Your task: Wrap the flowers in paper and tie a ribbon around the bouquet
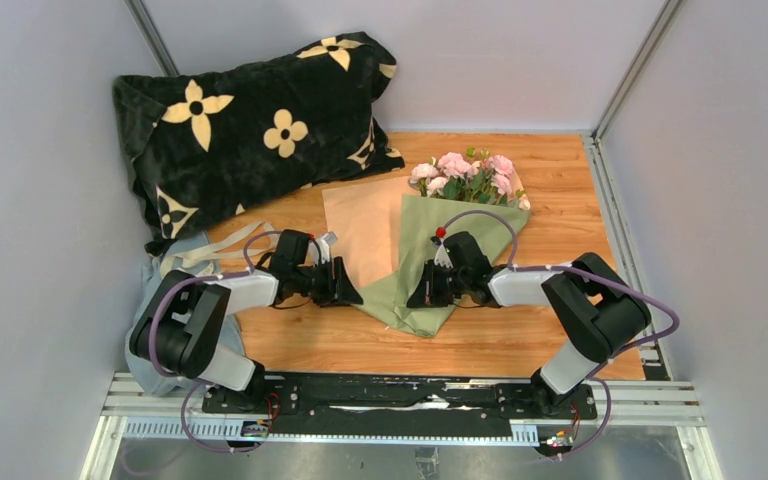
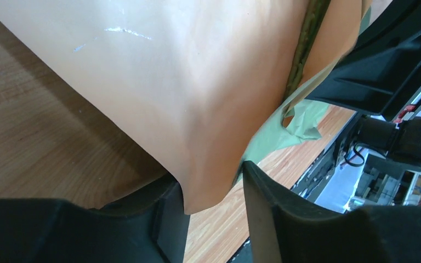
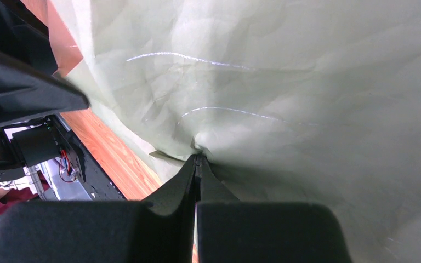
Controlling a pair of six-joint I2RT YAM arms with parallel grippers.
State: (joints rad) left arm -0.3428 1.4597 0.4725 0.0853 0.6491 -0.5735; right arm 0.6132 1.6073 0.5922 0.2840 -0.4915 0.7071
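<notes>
You were in the wrapping step, with no tying begun; the cream ribbon lay on the table at the left, below the pillow. Your right tool (image 3: 197, 160) was clenched on a fold of the olive-green sheet (image 3: 285, 82), which puckered right at its tips. Your left tool (image 2: 212, 178) stood half-spread, with the near corner of the tan sheet (image 2: 159, 93) hanging between its fingers. One finger (image 2: 170, 203) looked to be touching the paper, but a gap remained on the other side, so I judged it not yet gripped.

Both sheets lay on the wooden surface (image 1: 560, 200) between the two tools. The tan one spread ahead of the left tool, and the green one lapped over it beneath and beyond the right tool. The flowers (image 1: 465, 175) lay well past the right tool's tips at the far, open end of the green sheet, heads pointing away from you.

The next move, as I read it, called for pinching that tan corner firmly. You then had to carry it across toward the right tool, over the stems, while the right tool held the green sheet steady. A thin corner could slip out of a loose pinch.
</notes>
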